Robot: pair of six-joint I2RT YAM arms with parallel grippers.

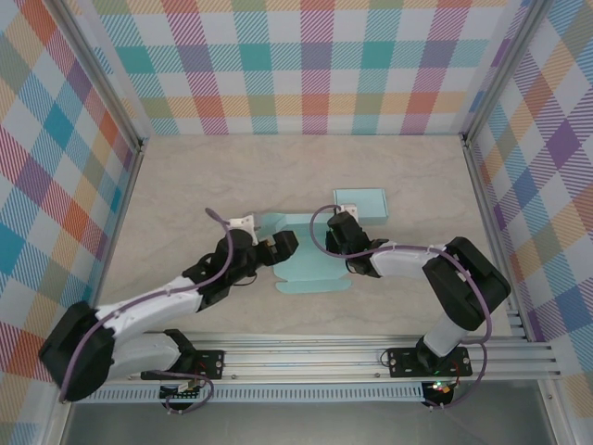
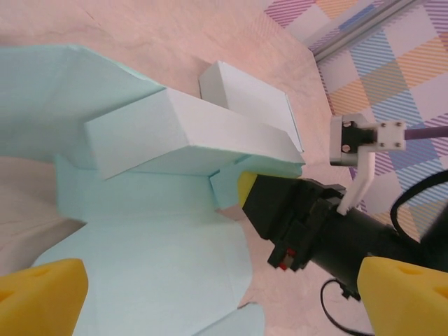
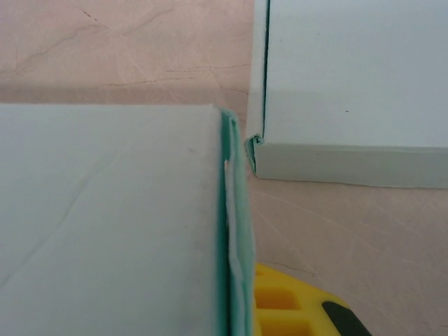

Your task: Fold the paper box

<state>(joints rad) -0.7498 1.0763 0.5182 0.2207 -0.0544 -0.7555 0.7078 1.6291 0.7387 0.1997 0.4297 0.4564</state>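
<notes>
A robotics lab test cell is indicated: tabletop (image 1: 204,176) boxed in by plaid-printed walls (image 1: 315,65) on alu. frame posts (image 1: 99,79); 2 robot arms (image 1: 148,306) bolted to alu. rail (image 1: 315,357) at near edge.

We look down on a pale beige bench (image 1: 185,185) with faint marble-like veins, evenly lit. Pastel plaid walls (image 1: 306,65) stand behind the bench and along both its sides. Silver metal posts (image 1: 102,83) rise at its far corners, and ribbed aluminium rails (image 1: 315,355) run along its near edge.
</notes>
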